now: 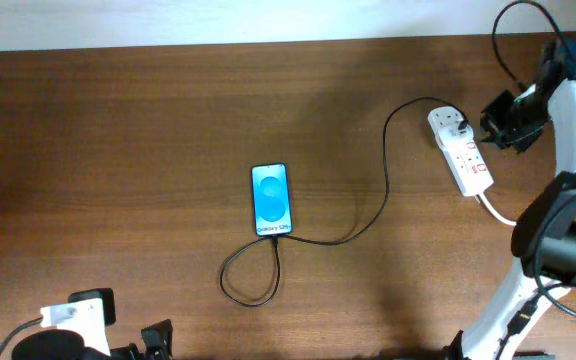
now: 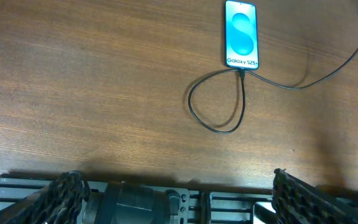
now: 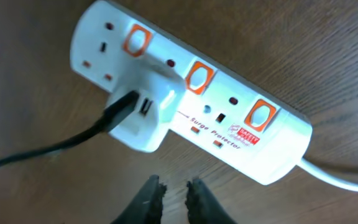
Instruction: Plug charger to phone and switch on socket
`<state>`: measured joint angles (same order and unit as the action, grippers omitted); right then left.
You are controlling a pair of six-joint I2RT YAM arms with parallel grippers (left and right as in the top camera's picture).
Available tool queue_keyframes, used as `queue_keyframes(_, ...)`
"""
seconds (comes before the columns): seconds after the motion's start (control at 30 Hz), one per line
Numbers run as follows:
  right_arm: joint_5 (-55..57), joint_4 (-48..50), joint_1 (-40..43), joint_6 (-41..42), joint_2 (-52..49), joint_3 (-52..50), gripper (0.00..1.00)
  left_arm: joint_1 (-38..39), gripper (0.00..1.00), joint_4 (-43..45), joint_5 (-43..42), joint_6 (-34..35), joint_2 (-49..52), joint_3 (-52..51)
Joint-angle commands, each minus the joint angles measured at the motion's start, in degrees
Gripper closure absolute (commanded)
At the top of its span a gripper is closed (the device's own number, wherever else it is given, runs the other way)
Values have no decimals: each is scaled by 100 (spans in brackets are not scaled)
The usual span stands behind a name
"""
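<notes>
The phone [image 1: 271, 200] lies face up mid-table with its blue screen lit; it also shows in the left wrist view [image 2: 241, 34]. The charger's thin black cable [image 1: 383, 190] ends at the phone's bottom edge, loops in front of it [image 2: 216, 127], and runs to the white plug head [image 1: 450, 124], which sits in the socket [image 1: 471, 165]. In the right wrist view the plug head [image 3: 145, 115] sits in the socket [image 3: 272, 149] near the middle orange-red switch [image 3: 199, 76]. My right gripper [image 3: 173, 186] hovers just beside the socket [image 1: 490, 125], fingers nearly together and empty. My left gripper [image 2: 176, 186] is open and empty.
The socket's thick white cord [image 1: 498, 212] runs toward the right arm's base and shows at the right in the right wrist view [image 3: 340, 177]. The table's far edge lies along the top. The left arm [image 1: 78, 315] sits at the front left edge.
</notes>
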<state>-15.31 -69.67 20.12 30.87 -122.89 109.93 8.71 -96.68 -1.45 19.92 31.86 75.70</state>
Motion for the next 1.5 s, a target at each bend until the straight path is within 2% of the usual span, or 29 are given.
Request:
queue_keyframes(0.0,413,7,26,409,-39,98,86,2,1,-2,39,-46,-11,35)
queue_keyframes(1.13,527,570,-35,629,-682,87,86,2,1,-2,39,-48,-11,35)
queue_keyframes(1.47,549,673,-289,632,-992,87,88,0,1,-2,39,-46,-11,35)
